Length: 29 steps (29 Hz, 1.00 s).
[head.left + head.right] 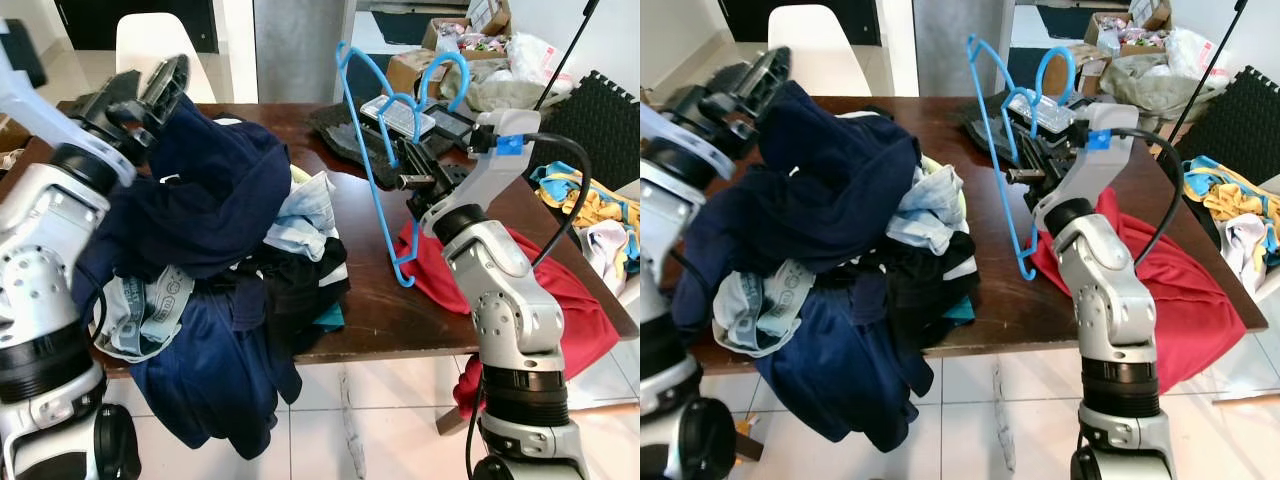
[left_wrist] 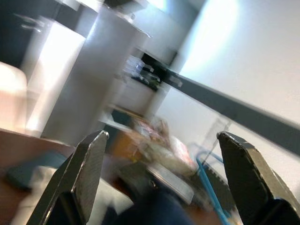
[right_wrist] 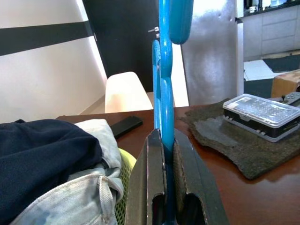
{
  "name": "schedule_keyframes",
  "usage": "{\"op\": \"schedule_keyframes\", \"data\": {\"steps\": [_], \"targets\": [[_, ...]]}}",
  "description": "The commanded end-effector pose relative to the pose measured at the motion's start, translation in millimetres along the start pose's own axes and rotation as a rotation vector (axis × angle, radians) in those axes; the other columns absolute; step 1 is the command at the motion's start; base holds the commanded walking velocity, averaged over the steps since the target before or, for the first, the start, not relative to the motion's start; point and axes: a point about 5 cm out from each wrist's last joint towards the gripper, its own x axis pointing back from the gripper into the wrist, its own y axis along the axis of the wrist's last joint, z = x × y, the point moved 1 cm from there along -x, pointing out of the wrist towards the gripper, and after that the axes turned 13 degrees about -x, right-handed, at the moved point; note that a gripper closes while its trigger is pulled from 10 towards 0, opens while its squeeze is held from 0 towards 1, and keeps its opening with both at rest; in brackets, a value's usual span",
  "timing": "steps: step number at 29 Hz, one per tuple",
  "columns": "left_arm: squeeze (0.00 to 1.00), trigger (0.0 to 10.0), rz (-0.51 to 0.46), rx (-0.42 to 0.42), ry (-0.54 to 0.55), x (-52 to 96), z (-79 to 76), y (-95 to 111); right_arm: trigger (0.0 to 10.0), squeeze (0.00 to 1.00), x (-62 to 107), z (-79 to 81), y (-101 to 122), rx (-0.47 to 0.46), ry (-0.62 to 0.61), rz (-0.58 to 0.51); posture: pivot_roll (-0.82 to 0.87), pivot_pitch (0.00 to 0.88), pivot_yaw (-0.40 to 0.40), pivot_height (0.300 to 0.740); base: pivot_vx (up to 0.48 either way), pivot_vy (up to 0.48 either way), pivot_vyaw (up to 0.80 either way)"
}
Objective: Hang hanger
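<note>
A blue plastic hanger (image 1: 444, 58) stands upright over the brown table (image 1: 370, 320), its hook at the top and its lower corner near the tabletop. My right gripper (image 1: 415, 182) is shut on one of the hanger's thin bars. In the right wrist view the blue bar (image 3: 165, 70) rises straight out from between the closed fingers (image 3: 187, 178). My left gripper (image 1: 150, 85) is raised at the far left, open, just above a heap of dark navy clothing (image 1: 215, 170). In the left wrist view its fingers (image 2: 89, 164) stand wide apart, with some navy cloth low between them.
A pile of clothes covers the table's left half and hangs over its front edge. A red cloth (image 1: 560, 300) lies on the right end. A clear plastic case (image 1: 398, 115) sits on a dark mat at the back. Behind are a white chair (image 1: 160, 40) and cardboard boxes (image 1: 450, 35).
</note>
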Motion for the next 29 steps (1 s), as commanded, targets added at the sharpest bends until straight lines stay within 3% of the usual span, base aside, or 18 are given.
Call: {"op": "schedule_keyframes", "data": {"steps": [1,2,3,5,6,7,8,9,11,13,16,20,22,23,27,29], "targets": [[0.0,10.0,-0.038,0.054,0.244,9.1,48.3,7,10.0,0.0,0.2,3.2,3,0.007,0.016,-0.008,0.1,0.168,-0.038,0.74,0.0,0.0,0.0],[0.0,10.0,-0.038,0.054,0.244,9.1,48.3,7,10.0,0.0,0.2,3.2,3,0.007,0.016,-0.008,0.1,0.168,-0.038,0.74,0.0,0.0,0.0],[0.0,10.0,-0.04,0.108,0.383,18.0,77.0,4,10.0,0.0,0.1,3.1,3,0.008,0.016,-0.006,0.1,0.169,-0.039,0.74,0.0,0.0,0.0],[0.0,10.0,-0.04,0.108,0.383,18.0,77.0,4,10.0,0.0,0.1,3.1,3,0.008,0.016,-0.006,0.1,0.169,-0.039,0.74,0.0,0.0,0.0],[0.0,10.0,-0.036,0.169,0.501,28.3,99.8,-1,10.0,0.0,0.2,2.8,3,0.009,0.017,-0.004,0.1,0.173,-0.039,0.74,0.0,0.0,0.0],[0.0,10.0,-0.036,0.169,0.501,28.3,99.8,-1,10.0,0.0,0.2,2.8,3,0.009,0.017,-0.004,0.1,0.173,-0.039,0.74,0.0,0.0,0.0],[0.0,10.0,-0.013,0.234,0.596,38.4,117.3,-12,10.0,0.0,0.3,2.4,2,0.01,0.016,-0.002,0.1,0.173,-0.039,0.74,0.0,0.0,0.0],[0.0,10.0,-0.013,0.234,0.596,38.4,117.3,-12,10.0,0.0,0.3,2.4,2,0.01,0.016,-0.002,0.1,0.173,-0.039,0.74,0.0,0.0,0.0],[0.0,10.0,0.045,0.349,0.606,41.8,122.9,-37,10.0,0.0,0.2,1.5,3,0.012,0.016,0.001,0.09,0.174,-0.05,0.74,0.0,0.0,0.0],[0.0,10.0,0.077,0.425,0.565,35.4,115.7,-52,10.0,0.0,-0.2,1.4,3,0.014,0.018,0.003,0.08,0.173,-0.054,0.74,0.0,0.0,0.0],[0.0,10.0,0.083,0.456,0.546,31.4,111.5,-57,10.0,0.0,-0.3,1.6,3,0.016,0.02,0.004,0.08,0.173,-0.054,0.74,0.0,0.0,0.0],[0.0,10.0,0.105,0.633,0.399,4.1,81.0,-73,10.0,0.0,-0.8,1.4,5,0.022,0.021,0.003,0.07,0.169,-0.06,0.74,0.0,0.0,0.0],[0.0,10.0,0.115,0.668,0.366,-0.4,73.9,-76,10.0,0.0,-0.7,1.6,5,0.023,0.021,0.003,0.07,0.169,-0.06,0.74,0.0,0.0,0.0],[0.0,10.0,0.152,0.727,0.233,-11.6,46.8,-81,10.0,0.0,-0.4,1.7,6,0.026,0.021,0.002,0.07,0.169,-0.06,0.74,0.0,0.0,0.0],[0.0,10.0,0.206,0.763,0.116,-18.1,17.9,-89,10.0,0.0,-0.2,1.6,7,0.029,0.02,0.001,0.07,0.17,-0.059,0.74,0.0,0.0,0.0],[0.0,10.0,0.224,0.768,0.103,-18.2,11.7,-93,10.0,0.0,-0.2,1.6,7,0.03,0.019,0.0,0.07,0.17,-0.059,0.74,0.0,0.0,0.0]]}}
